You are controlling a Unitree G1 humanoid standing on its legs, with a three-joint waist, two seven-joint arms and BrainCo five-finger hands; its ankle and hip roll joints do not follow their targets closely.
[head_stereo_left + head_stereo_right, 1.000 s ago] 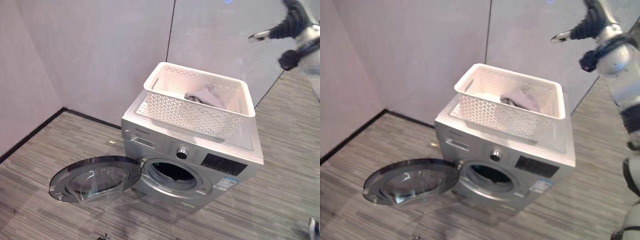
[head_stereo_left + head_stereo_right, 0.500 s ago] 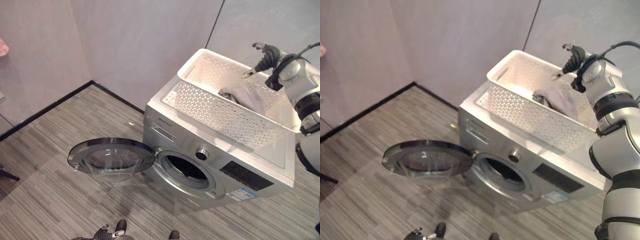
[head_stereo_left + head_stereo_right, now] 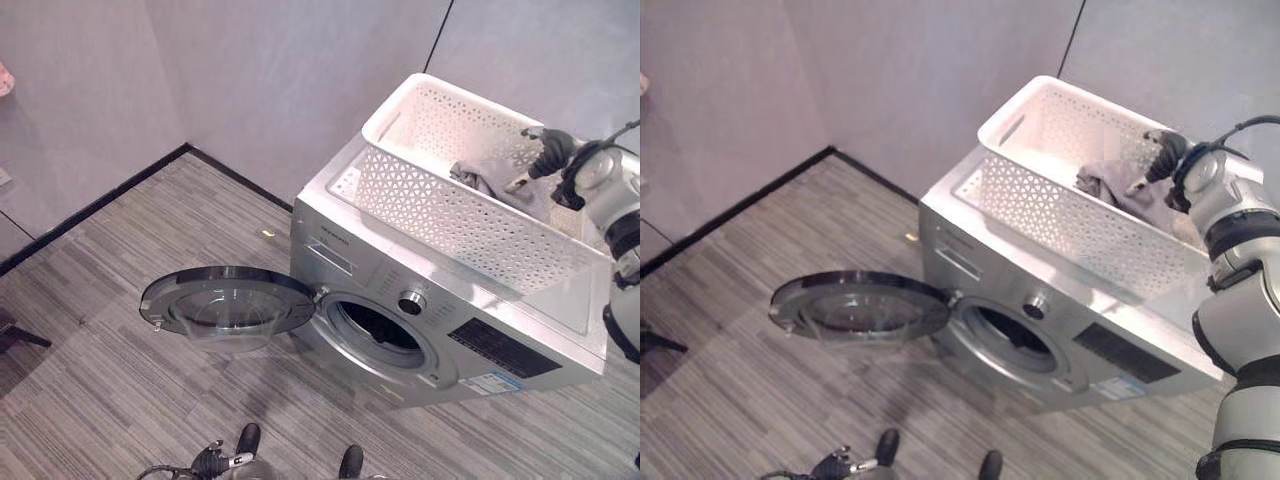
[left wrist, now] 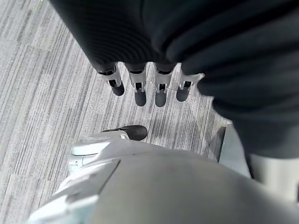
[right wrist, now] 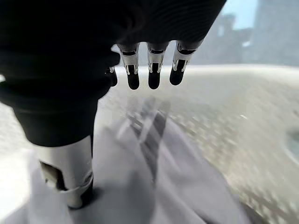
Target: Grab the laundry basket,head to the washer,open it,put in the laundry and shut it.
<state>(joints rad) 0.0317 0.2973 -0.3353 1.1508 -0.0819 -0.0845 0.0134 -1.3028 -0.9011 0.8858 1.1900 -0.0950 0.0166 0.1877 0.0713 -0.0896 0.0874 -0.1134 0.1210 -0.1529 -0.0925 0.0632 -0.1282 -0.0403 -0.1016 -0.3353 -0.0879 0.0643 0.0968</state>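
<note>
A white perforated laundry basket (image 3: 440, 205) sits on top of the silver washer (image 3: 470, 310). Crumpled grey laundry (image 3: 1108, 186) lies inside it toward the right. The washer's round door (image 3: 226, 300) is swung wide open to the left, and the dark drum opening (image 3: 378, 330) is exposed. My right hand (image 3: 538, 158) reaches down into the basket just above the laundry (image 5: 154, 186). Its fingers (image 5: 152, 70) are straight and open, with the thumb tip close to the cloth. My left hand (image 4: 140, 86) hangs open over the floor, holding nothing.
Grey walls with a black skirting (image 3: 95, 205) close the corner behind the washer. A small yellow scrap (image 3: 266, 233) lies on the striped floor near the washer's left side. A dark object (image 3: 15, 335) juts in at the left edge.
My right hand has come down from above the basket's far rim into the basket, over the grey laundry. The camera shifted slightly; washer, door and basket have not moved.
</note>
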